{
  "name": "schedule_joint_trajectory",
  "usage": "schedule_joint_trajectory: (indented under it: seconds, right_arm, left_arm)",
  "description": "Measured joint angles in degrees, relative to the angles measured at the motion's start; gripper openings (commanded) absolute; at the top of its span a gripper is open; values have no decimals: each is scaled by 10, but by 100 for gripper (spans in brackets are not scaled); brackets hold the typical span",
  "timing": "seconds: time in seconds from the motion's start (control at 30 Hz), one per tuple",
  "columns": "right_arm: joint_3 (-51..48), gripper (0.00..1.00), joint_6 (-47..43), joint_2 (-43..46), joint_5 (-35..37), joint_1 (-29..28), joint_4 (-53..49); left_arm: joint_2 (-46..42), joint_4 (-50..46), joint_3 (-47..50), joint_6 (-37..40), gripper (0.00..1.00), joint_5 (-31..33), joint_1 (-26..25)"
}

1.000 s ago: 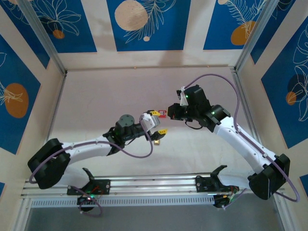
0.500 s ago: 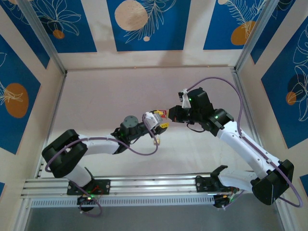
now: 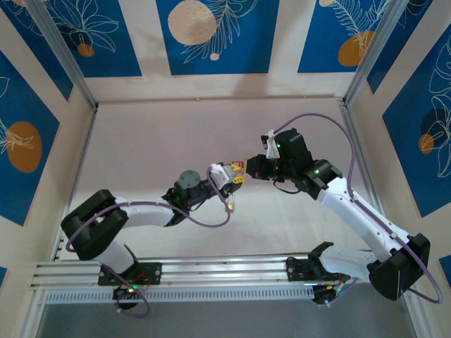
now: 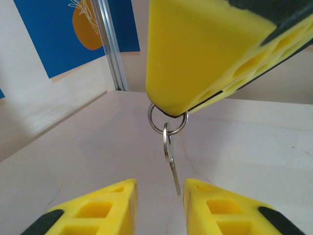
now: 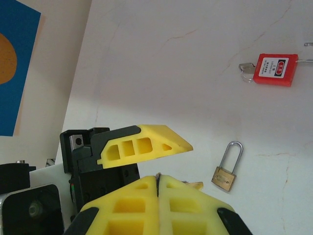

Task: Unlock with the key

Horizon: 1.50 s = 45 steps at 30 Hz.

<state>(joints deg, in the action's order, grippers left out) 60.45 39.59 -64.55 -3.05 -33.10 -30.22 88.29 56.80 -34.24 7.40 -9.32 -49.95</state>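
Over the table (image 3: 141, 141), the right gripper (image 5: 158, 180) is squeezed shut on the ring (image 4: 167, 120), so the key (image 4: 168, 147) dangles in the air. The left gripper (image 4: 160, 186) sits just under it, fingers apart. The key is small, light, hard and swingy, I think; pinch its flat blade

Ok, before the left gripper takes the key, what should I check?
1. Hold: right gripper shut on key ring: ok.
2. Position: key hangs at the gap between the fingers of the left gripper: ok.
3. Left hold on key: not ok, jaws apart.
4. Locks: red padlock and brass padlock lie loose on the table: ok.
5. Which padlock the key fits: cannot tell.
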Motion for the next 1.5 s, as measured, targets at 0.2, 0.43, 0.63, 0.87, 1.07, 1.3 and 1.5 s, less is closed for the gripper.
schedule_joint_trajectory:
  seconds: [0.2,0.43,0.63,0.87,1.07,1.3,1.5]
  right_arm:
    - [-9,0,0,0,-2,5,3]
    - [-22,0,1,3,-7,17,5]
    - [-28,0,7,4,-19,23,10]
    - [-31,0,11,8,-21,24,16]
    - [-31,0,13,8,-26,24,25]
    - [-31,0,17,8,-33,21,28]
    - [-33,0,21,13,-32,16,28]
  left_arm:
    - [0,0,0,-5,19,-11,0]
    - [0,0,1,-11,8,-12,0]
    - [0,0,1,-16,18,-12,0]
    - [0,-7,1,-24,36,-33,-1]
    - [4,-14,1,-26,37,-50,-1]
    - [20,-15,0,-30,36,-53,-1]
    - [29,-6,0,-41,33,-53,-1]
